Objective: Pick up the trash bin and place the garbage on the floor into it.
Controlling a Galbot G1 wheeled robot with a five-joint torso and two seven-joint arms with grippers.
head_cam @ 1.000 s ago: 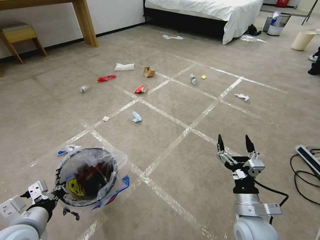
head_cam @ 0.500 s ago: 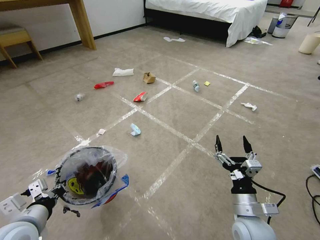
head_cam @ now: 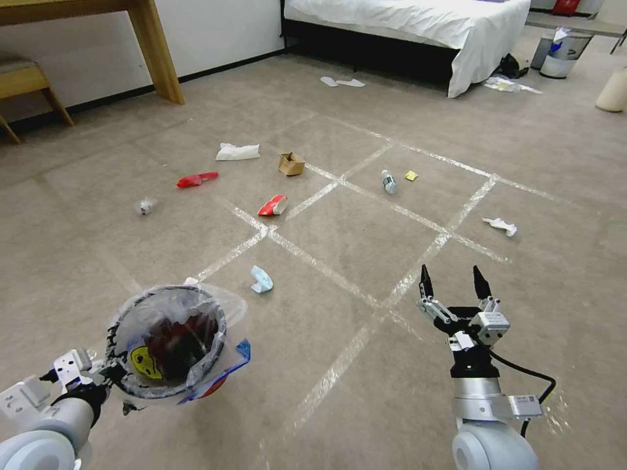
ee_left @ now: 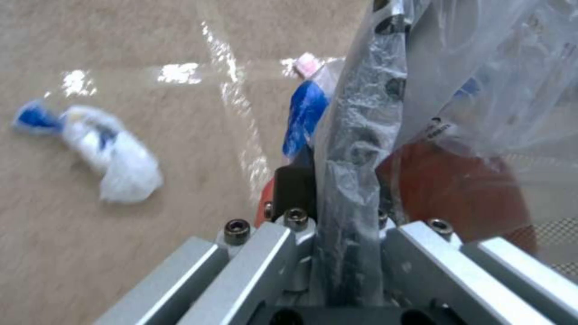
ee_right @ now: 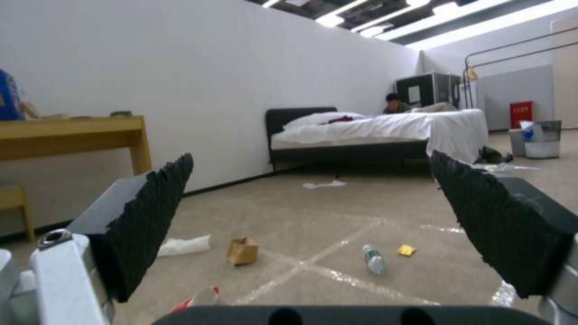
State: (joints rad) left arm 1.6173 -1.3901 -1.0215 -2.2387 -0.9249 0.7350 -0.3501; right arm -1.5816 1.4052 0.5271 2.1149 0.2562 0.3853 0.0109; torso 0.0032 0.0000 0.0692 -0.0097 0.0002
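Near left, off the floor: the trash bin (head_cam: 168, 343), its rim pinched between the jaws of the left gripper (head_cam: 108, 378), clear liner bunched over the black rim, yellow smiley mark facing up, blue-and-red edge on the right side. From the left wrist camera, rim and liner (ee_left: 355, 149) clamped between the metal fingers, a white-and-blue wad (ee_left: 114, 153) lying on the floor below.

Near right: the right gripper (head_cam: 454, 287), raised above the floor, jaws spread wide and empty, black tips pointing far.

Across the taped floor (head_cam: 366, 215), garbage lies scattered: light blue scrap (head_cam: 262, 280) just beyond the bin; red-white wrapper (head_cam: 272, 205) farther on at mid-left; red wrapper (head_cam: 196, 179) and crumpled wad (head_cam: 145, 206) off to the left; white tissue (head_cam: 237, 152) and small cardboard box (head_cam: 291, 164) farther still; clear bottle (head_cam: 388, 182) with yellow scrap (head_cam: 411, 175) just beside it at centre; white scrap (head_cam: 501, 226) to the right.

Far off: a bed (head_cam: 418, 19) with white sheets, white slippers (head_cam: 341, 82) before it, a grey bin (head_cam: 563, 53) at far right, a wooden counter leg (head_cam: 155, 52) at far left.
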